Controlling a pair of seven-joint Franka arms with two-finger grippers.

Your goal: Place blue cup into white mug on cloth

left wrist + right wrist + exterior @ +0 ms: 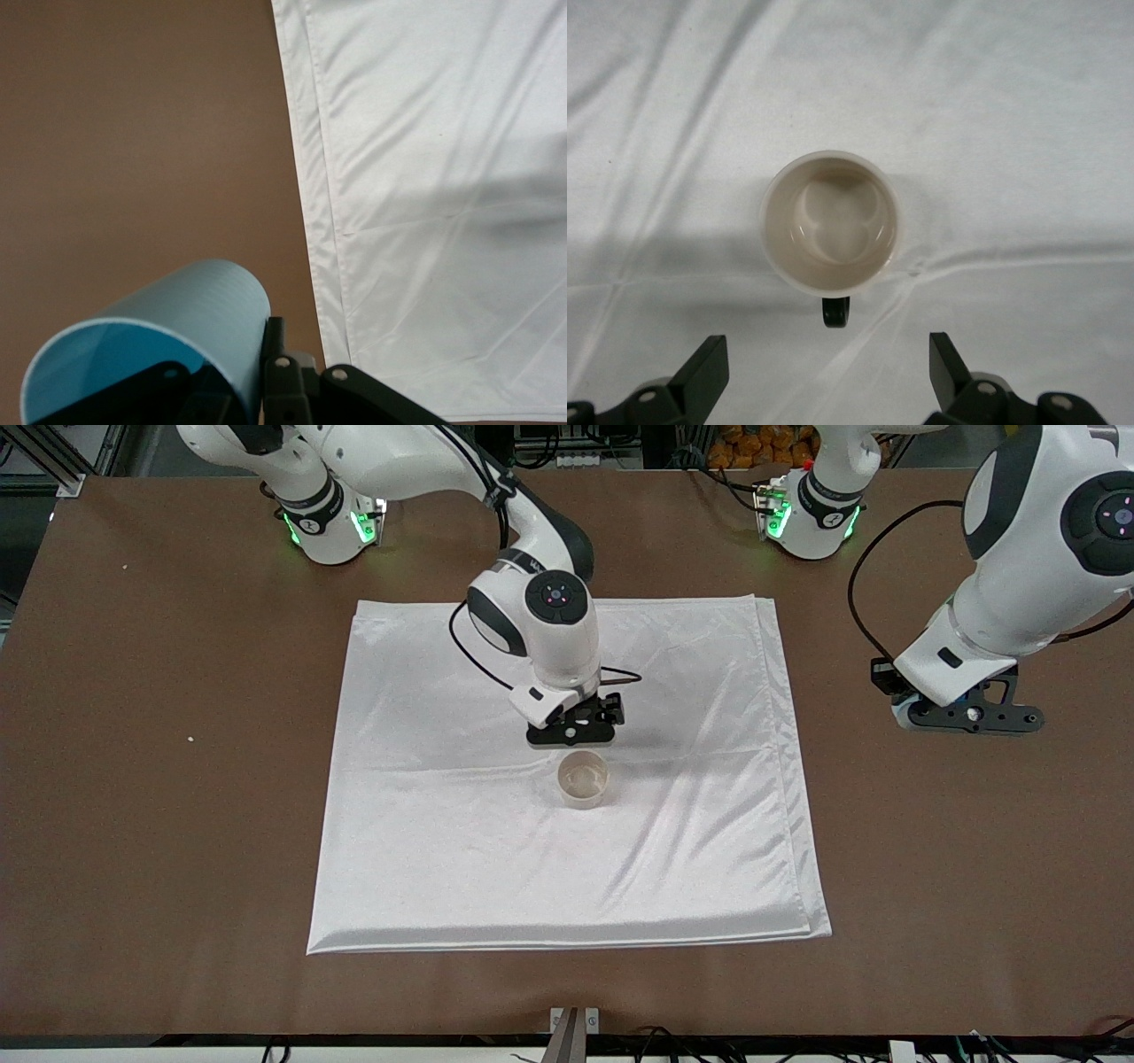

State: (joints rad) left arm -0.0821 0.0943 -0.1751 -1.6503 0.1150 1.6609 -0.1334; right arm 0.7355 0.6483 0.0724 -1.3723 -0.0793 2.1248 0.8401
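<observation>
Off-white ceramic mug [583, 779] upright mid-frame on shiny white satin cloth [443, 850], empty. Right gripper [573, 732] above it, jaws wide, holding nothing. Left gripper [966, 716], frame's right over brown surface [177, 779], clamped on light-blue tapered cup [177, 332]. Cup-into-mug placement not yet done.

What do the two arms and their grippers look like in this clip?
Both arms are glossy white with dark grey joint bands and round dark caps with small lit dots. Green lights glow at both bases. A black cable loops along each arm. The left gripper and right gripper are black, with flat black fingers.
</observation>
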